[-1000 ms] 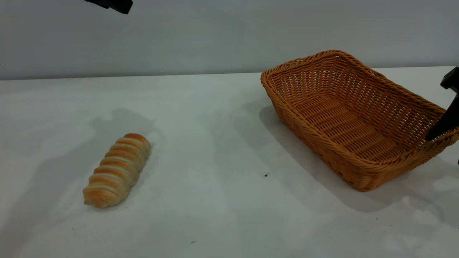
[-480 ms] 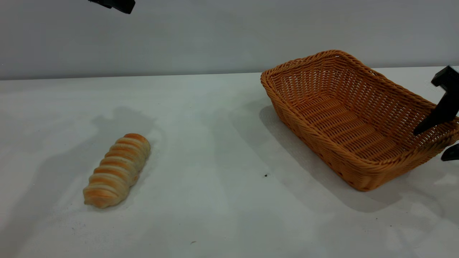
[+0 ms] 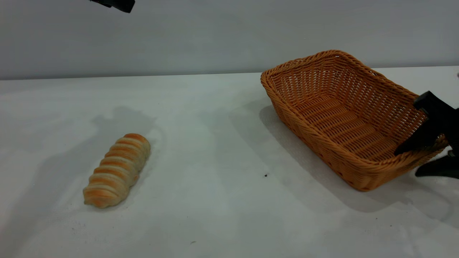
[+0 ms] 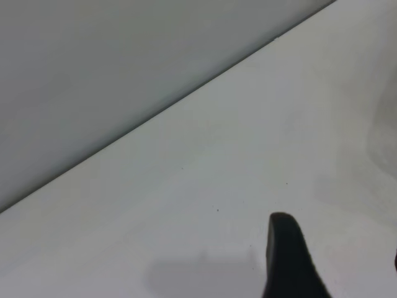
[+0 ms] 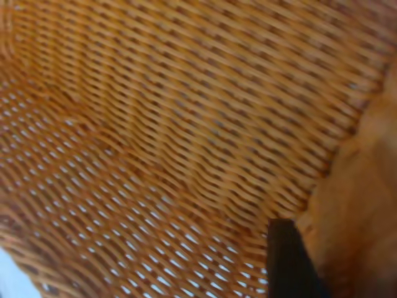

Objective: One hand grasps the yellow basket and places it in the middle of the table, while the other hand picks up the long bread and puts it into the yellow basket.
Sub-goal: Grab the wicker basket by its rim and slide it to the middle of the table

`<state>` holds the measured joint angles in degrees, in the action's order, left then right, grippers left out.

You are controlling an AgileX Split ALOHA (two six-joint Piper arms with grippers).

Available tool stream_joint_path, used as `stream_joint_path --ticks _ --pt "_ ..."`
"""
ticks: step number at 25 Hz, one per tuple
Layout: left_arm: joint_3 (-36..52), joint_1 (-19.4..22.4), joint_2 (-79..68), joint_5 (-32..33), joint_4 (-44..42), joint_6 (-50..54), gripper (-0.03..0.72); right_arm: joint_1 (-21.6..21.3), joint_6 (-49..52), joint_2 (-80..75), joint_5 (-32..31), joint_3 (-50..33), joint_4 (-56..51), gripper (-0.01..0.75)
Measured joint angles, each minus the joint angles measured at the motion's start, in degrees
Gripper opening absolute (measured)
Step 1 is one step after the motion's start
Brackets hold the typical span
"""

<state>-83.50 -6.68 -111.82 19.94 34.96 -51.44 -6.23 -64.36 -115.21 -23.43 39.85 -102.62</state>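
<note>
The yellow basket (image 3: 344,118), a large orange woven tray, stands on the right of the table (image 3: 215,143). My right gripper (image 3: 412,161) is open and straddles the basket's right-end rim: one black finger (image 3: 416,141) is inside, the other (image 3: 435,170) is outside near the tabletop. The right wrist view shows the basket's weave (image 5: 155,136) close up with the inner finger (image 5: 285,261) beside the rim. The long bread (image 3: 117,169) lies at front left, untouched. My left gripper (image 3: 114,4) hangs high at the top left, open over bare table (image 4: 186,186).
A grey wall runs behind the table's far edge. White tabletop with a few dark specks (image 3: 265,175) stretches between the bread and the basket.
My right gripper has moved left and down onto the basket's right end, and its outer finger has come into view. The basket, the bread and the left gripper have stayed put.
</note>
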Motion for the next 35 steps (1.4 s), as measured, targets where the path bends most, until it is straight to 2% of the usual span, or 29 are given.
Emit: stream_joint_path --ticks 2,4,17,24,30,35 --pt "0.0 0.0 0.0 0.0 0.0 0.0 0.466 0.4 -0.8 -0.1 -0.1 0.7 -0.1 0.382" --pt "0.0 0.0 0.0 0.0 0.0 0.0 0.466 0.6 -0.9 -0.1 -0.1 1.2 -0.1 0.360" --pt "0.0 0.0 -0.2 0.2 0.1 -0.1 0.466 1.0 -0.9 -5.2 -3.5 3.2 -1.0 0.335" --pt "0.0 0.0 -0.2 0.2 0.1 -0.1 0.466 1.0 -2.9 -6.7 -5.7 3.2 -0.8 0.093" --pt "0.0 0.0 -0.2 0.3 0.1 -0.1 0.466 1.1 -6.8 -6.2 -7.3 3.2 -0.6 0.094" --pt "0.0 0.0 -0.2 0.5 0.1 -0.1 0.447 1.1 -9.1 -2.4 -7.3 3.1 6.4 0.094"
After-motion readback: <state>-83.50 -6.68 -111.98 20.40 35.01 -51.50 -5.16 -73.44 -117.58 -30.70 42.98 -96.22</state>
